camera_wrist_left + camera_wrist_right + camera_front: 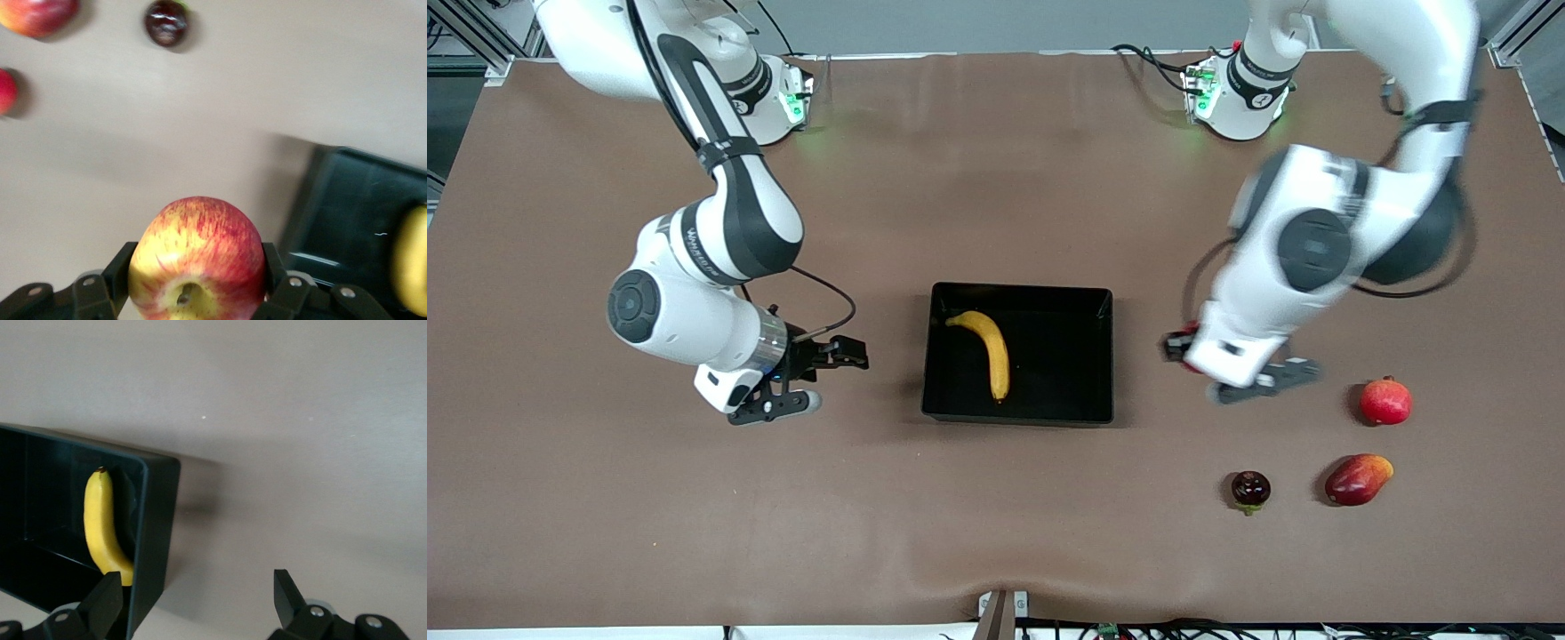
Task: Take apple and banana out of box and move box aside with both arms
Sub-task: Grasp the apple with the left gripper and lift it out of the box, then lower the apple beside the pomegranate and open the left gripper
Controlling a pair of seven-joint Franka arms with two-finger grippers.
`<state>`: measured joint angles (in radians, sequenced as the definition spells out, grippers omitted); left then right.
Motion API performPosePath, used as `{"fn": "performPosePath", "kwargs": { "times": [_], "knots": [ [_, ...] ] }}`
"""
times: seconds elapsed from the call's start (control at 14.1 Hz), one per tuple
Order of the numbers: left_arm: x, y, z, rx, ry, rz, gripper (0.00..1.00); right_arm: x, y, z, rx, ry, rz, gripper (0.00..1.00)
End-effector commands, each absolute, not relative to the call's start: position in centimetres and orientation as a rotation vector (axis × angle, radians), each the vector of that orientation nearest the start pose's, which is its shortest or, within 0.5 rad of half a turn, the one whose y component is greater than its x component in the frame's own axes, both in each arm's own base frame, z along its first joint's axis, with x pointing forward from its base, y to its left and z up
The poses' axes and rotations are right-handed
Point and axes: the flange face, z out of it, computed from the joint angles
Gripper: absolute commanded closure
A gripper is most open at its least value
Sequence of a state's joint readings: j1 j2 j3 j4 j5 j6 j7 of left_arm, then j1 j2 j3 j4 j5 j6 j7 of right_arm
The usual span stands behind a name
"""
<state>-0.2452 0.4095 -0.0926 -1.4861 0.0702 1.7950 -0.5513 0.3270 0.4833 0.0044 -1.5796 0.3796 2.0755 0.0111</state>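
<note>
The black tray (1018, 289) lies mid-table with the yellow banana (991, 348) in it, along the wall toward the right arm's end. My left gripper (1176, 347) is shut on the red-and-yellow apple (1184, 339) and holds it above the bare table beside the tray, toward the left arm's end. In the left wrist view the apple (197, 257) fills the gripper (198, 267), with the tray (347, 200) and banana (410, 260) beside it. My right gripper (818, 378) is open and empty beside the tray, toward the right arm's end. The right wrist view shows it (198, 590) next to the tray wall (157, 520) and banana (97, 520).
A red pomegranate (1385, 400), a red-orange mango (1357, 479) and a dark round fruit (1250, 489) lie toward the left arm's end, nearer the front camera than the tray. They also show in the left wrist view: pomegranate (5, 90), mango (37, 13), dark fruit (167, 22).
</note>
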Motion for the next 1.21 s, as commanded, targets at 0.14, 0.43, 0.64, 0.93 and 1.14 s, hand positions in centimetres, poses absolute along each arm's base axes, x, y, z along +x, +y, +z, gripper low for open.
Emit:
{"fn": "performPosePath", "kwargs": {
  "times": [0.14,0.43,0.64,0.93,1.14],
  "knots": [
    [63.9,-8.7,37.5,-3.062,-0.205,0.167,1.0,64.8,26.1,35.2,-2.747,-0.139,0.045,0.0],
    [65.5,-3.6,31.7,-3.1,-0.111,0.084,1.0,64.8,26.8,34.3,-2.747,-0.137,0.032,0.0],
    [66.5,-1.5,27.2,-3.107,-0.049,0.057,1.0,64.8,27.1,34.0,-2.749,-0.142,0.032,0.0],
    [67.2,0.0,23.1,-3.081,-0.017,0.041,1.0,64.8,27.1,33.1,-2.752,-0.138,0.049,0.0],
    [67.4,0.6,20.9,-3.088,-0.029,0.028,1.0,64.8,27.0,33.0,-2.752,-0.135,0.05,0.0]
  ]
}}
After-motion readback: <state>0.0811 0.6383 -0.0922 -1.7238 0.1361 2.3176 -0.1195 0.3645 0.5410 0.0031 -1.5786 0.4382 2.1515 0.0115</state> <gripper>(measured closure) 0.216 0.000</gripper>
